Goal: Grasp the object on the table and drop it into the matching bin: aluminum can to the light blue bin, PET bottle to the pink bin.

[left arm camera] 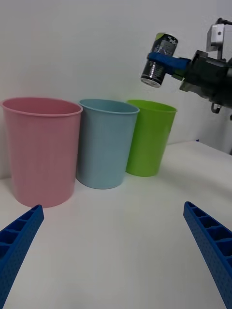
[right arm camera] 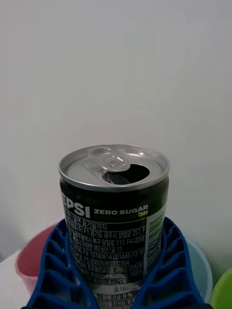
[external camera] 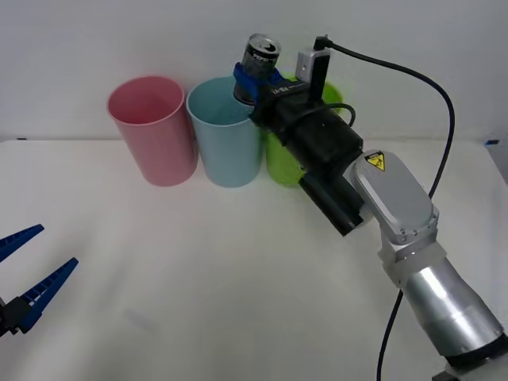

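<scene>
The right gripper (external camera: 252, 82) clamps the can (external camera: 259, 62) above the far rim of the blue bin (external camera: 226, 143). The left gripper (external camera: 32, 266) waits near left, jaws spread.

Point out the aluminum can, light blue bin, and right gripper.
aluminum can (right arm camera: 113, 212): right wrist view, on its printed side wall.
light blue bin (external camera: 230, 151): front view, on its outer wall facing the camera.
right gripper (external camera: 252, 83): front view, between the blue fingers clamped on the can.
</scene>
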You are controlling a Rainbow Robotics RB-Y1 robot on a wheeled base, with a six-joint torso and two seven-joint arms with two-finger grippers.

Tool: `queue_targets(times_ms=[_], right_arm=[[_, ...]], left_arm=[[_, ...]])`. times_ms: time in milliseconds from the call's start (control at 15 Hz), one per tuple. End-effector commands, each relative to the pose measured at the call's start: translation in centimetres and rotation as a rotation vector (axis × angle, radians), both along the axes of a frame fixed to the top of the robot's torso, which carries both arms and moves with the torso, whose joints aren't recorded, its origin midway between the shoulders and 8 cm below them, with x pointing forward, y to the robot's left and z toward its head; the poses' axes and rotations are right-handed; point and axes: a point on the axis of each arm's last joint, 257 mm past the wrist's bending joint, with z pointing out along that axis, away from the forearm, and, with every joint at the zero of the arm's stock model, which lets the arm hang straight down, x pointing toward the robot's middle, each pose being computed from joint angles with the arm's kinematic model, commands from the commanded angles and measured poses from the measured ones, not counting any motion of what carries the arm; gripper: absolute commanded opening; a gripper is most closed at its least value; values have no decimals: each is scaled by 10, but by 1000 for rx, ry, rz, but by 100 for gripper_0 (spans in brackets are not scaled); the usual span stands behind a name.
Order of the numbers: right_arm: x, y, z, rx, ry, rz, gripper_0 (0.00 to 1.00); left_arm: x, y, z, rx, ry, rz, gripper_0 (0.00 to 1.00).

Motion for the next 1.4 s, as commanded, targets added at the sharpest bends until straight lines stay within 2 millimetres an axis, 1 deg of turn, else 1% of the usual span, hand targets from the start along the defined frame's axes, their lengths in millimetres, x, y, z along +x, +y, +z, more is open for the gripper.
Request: queue_targets(times_ms=[67,200,400,533,600,733,1067,1133,1200,1267,1333,1400], right_arm=[[25,16,-2,-8,29,-40,0],[40,28,-5,-17,53,-65,0],[56,45,-9,-38,81,-91,0],[65,51,-9,-57,91,-107,0],[68,54,-9,-61,95,-111,0],[71,53,-7,-70,92,-123,0],[71,52,-8,-73,91,-126,0],[71,52,-8,-74,90,-126,4],[71,52,-9,-73,93,-126,18],[72,51,-9,-74,92,-127,80],[72,51,-10,-76,92,-129,100],[72,51,-10,-79,91,-129,100]], left_arm=[[0,0,0,0,0,0,100],[0,0,0,0,0,0,100],[0,0,0,0,0,0,100],[0,0,0,0,0,0,100],[0,0,0,0,0,0,100],[0,0,0,0,0,0,100],[0,0,0,0,0,0,100],[0,0,0,0,0,0,100],[0,0,0,0,0,0,100],[0,0,0,0,0,0,100],[0,0,0,0,0,0,100],[0,0,0,0,0,0,100]])
